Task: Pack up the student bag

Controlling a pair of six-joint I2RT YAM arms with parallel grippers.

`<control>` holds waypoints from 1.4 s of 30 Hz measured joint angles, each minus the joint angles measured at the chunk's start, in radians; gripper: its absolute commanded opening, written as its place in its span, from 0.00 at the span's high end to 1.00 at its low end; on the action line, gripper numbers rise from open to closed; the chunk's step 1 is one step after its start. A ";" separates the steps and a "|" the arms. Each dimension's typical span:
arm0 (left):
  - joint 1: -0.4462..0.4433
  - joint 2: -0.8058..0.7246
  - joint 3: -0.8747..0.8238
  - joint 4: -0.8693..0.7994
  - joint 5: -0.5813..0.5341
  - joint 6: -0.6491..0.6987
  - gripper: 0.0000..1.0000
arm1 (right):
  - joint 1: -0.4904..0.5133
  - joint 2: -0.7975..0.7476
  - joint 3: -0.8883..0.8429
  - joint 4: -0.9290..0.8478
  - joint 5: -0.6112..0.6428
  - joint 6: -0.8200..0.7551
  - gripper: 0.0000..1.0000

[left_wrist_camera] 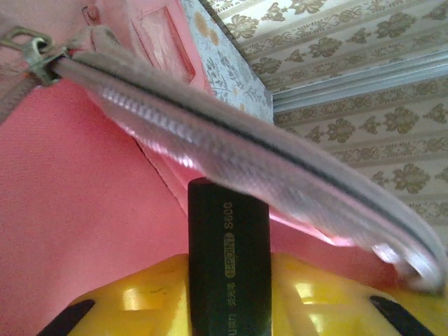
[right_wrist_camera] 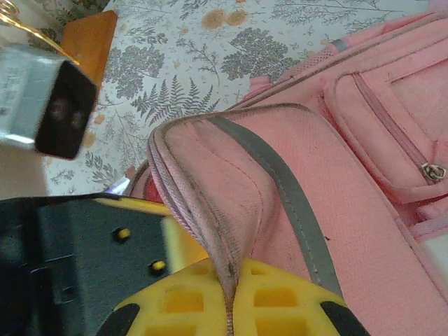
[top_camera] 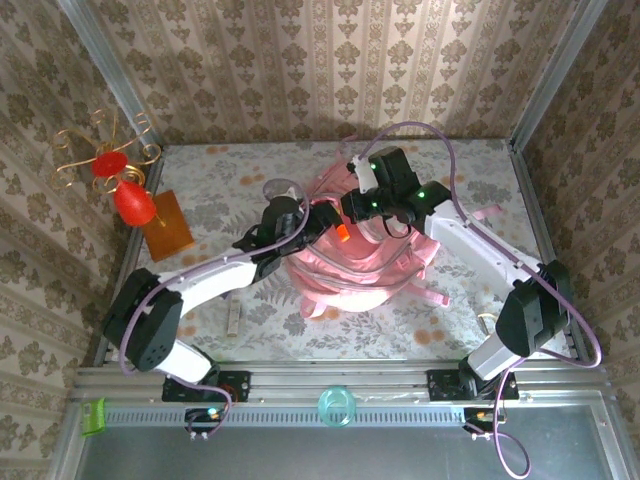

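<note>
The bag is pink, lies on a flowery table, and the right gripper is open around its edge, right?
Not quite: the right gripper is shut, pinching the zip edge of the bag, as the right wrist view shows. The bag is pink and does lie on the flowery table.

**Where my cameras sit**

My overhead camera looks down from above the near edge across the whole counter (top_camera: 215, 180). Both wrist cameras sit right against the student bag (top_camera: 350, 278), left facing its zipper edge (left_wrist_camera: 231, 157), right its front pockets (right_wrist_camera: 392, 133); all three share it.
</note>
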State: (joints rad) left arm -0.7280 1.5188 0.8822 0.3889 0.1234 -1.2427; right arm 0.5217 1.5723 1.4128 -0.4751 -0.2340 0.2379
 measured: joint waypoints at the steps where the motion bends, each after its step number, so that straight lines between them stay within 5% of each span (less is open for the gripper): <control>1: 0.000 0.015 0.010 0.003 0.000 -0.005 0.53 | 0.000 0.000 0.000 0.000 0.000 0.002 1.00; 4: -0.004 0.026 0.016 -0.003 -0.002 -0.008 0.42 | -0.007 0.002 0.016 -0.003 0.000 0.005 1.00; 8: -0.005 -0.016 0.014 -0.045 -0.008 0.039 0.40 | -0.018 0.005 0.028 -0.006 -0.001 0.005 1.00; 14: 0.023 -0.268 -0.019 -0.307 -0.023 0.273 0.33 | -0.029 0.007 0.028 -0.003 -0.002 -0.005 1.00; 19: 0.211 -0.440 -0.044 -0.635 -0.117 0.529 0.26 | -0.029 0.002 -0.009 0.034 -0.006 -0.030 1.00; 23: 0.349 -0.386 -0.085 -0.824 -0.196 0.645 0.22 | -0.029 -0.003 -0.043 0.076 -0.007 -0.034 1.00; 30: 0.402 -0.193 -0.130 -0.918 -0.219 0.734 0.18 | -0.036 -0.007 -0.074 0.127 -0.031 -0.033 1.00; 36: 0.432 -0.045 -0.127 -0.893 -0.207 0.784 0.26 | -0.051 -0.019 -0.113 0.171 -0.056 -0.029 1.00; 42: 0.463 0.017 -0.105 -0.842 -0.197 0.806 0.55 | -0.058 -0.031 -0.141 0.203 -0.068 -0.021 1.00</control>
State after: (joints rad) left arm -0.2653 1.5356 0.7776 -0.4526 -0.0738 -0.4366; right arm 0.4637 1.5414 1.2720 -0.2726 -0.3016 0.2165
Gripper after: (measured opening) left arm 0.523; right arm 0.073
